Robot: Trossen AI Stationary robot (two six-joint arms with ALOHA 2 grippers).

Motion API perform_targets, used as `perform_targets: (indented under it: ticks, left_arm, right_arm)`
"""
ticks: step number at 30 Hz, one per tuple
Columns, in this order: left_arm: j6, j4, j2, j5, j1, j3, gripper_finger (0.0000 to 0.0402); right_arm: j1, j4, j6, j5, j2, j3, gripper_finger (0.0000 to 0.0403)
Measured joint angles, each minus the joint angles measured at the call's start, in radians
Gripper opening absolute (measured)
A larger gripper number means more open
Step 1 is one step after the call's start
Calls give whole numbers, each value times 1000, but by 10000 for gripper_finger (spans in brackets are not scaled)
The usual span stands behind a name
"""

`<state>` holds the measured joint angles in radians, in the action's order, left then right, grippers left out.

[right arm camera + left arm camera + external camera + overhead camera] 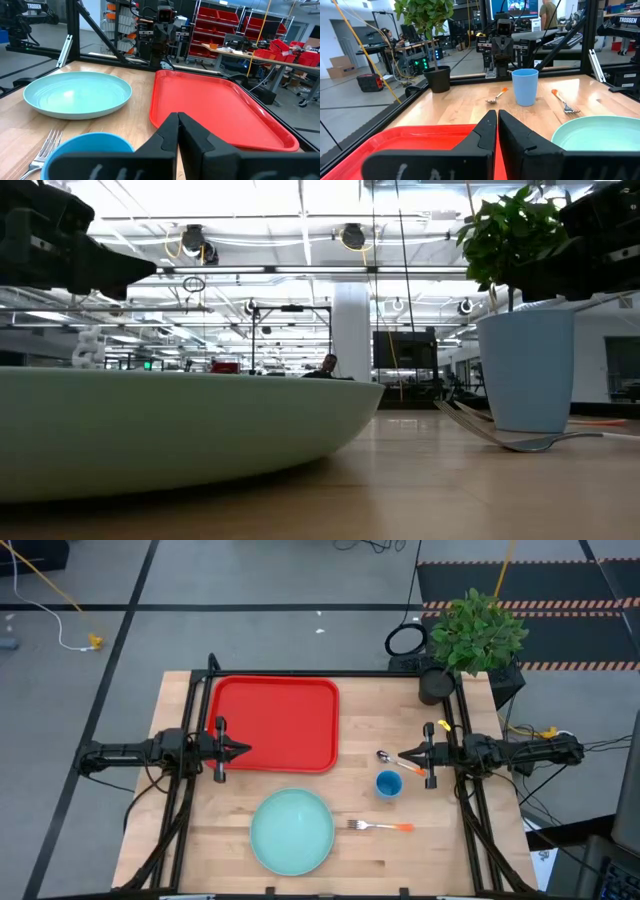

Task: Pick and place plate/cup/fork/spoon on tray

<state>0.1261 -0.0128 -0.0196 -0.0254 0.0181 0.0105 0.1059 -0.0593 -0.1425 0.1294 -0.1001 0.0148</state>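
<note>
The red tray (275,725) lies at the table's far left, with nothing on it. The mint-green plate (291,831) rests flat near the front edge. The blue cup (389,784) stands upright right of centre. The spoon (384,756) lies just beyond the cup, and the fork (378,826) lies to the right of the plate. My left gripper (244,749) is shut and hovers over the tray's left edge. My right gripper (404,757) is shut and hovers by the spoon and cup, touching nothing.
A potted plant (470,635) in a dark pot stands at the table's far right corner. Black frame rails (180,810) run along the table's left and right sides. Bare wood lies between the tray and the cup.
</note>
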Motion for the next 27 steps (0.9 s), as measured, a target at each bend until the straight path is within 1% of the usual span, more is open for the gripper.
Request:
perform_targets:
  ticks: [7, 15, 19, 27]
  left_arm:
    - [0, -4, 0, 0, 0, 0, 21]
    - [0, -60, 0, -4, 0, -2, 21]
    - [10, -65, 0, -37, 0, -2, 21]
    - [-69, -72, 0, -31, 0, -2, 21]
  right_arm:
    - [0, 0, 0, 0, 0, 0, 0]
    - [0, 0, 0, 0, 0, 0, 0]
    - [0, 0, 0, 0, 0, 0, 0]
    - [0, 0, 0, 0, 0, 0, 0]
